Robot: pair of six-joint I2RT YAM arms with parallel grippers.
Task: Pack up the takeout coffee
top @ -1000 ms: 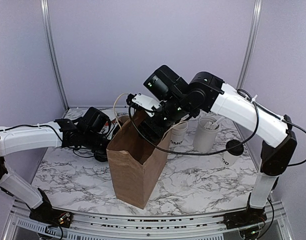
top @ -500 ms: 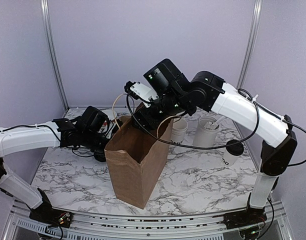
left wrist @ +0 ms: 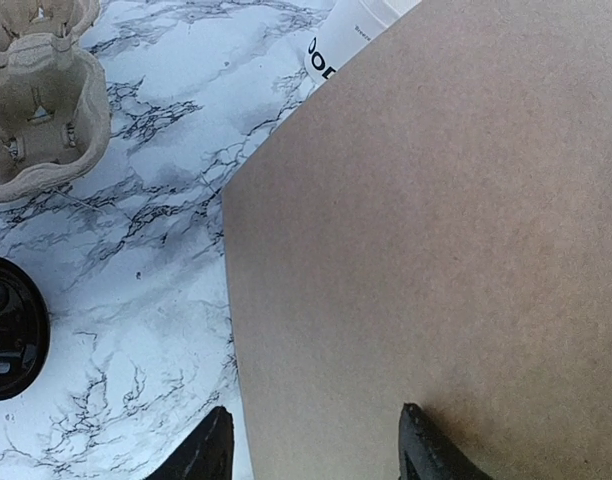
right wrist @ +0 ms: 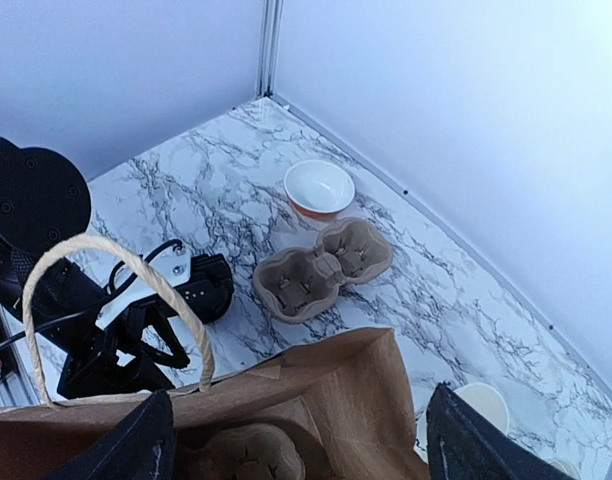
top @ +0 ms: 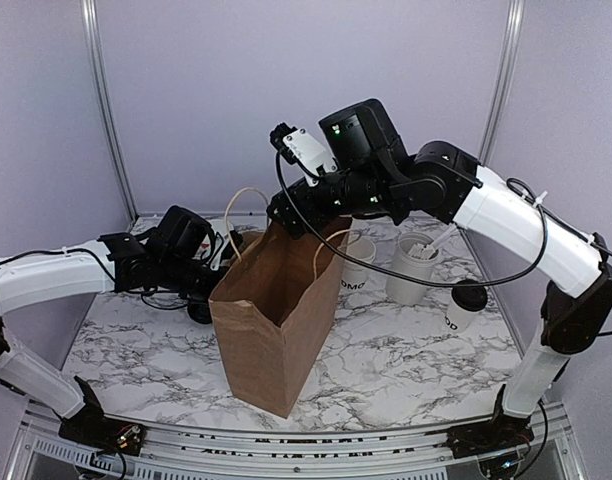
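The takeout coffee point(top: 462, 310), a small white cup with black lettering low on its side and a black lid point(top: 470, 293) on top, stands at the right of the table, apart from both grippers. A brown paper bag point(top: 271, 325) stands open in the middle, with a cardboard cup carrier point(right wrist: 248, 462) inside it. My right gripper point(top: 298, 218) hangs open and empty just above the bag's far rim point(right wrist: 301, 445). My left gripper point(top: 214, 272) is open against the bag's left wall point(left wrist: 316, 455), with the bag's corner edge between its fingers.
A white cup with lettering point(top: 356, 268) and a white tub of utensils point(top: 411, 268) stand behind the bag. A second cup carrier point(right wrist: 321, 270), an orange bowl point(right wrist: 319, 188) and a loose black lid point(left wrist: 6, 340) lie at the back left.
My right gripper has risen out of the bag's mouth and now sits above its far rim. The bag stands where it was. The left arm has barely moved.
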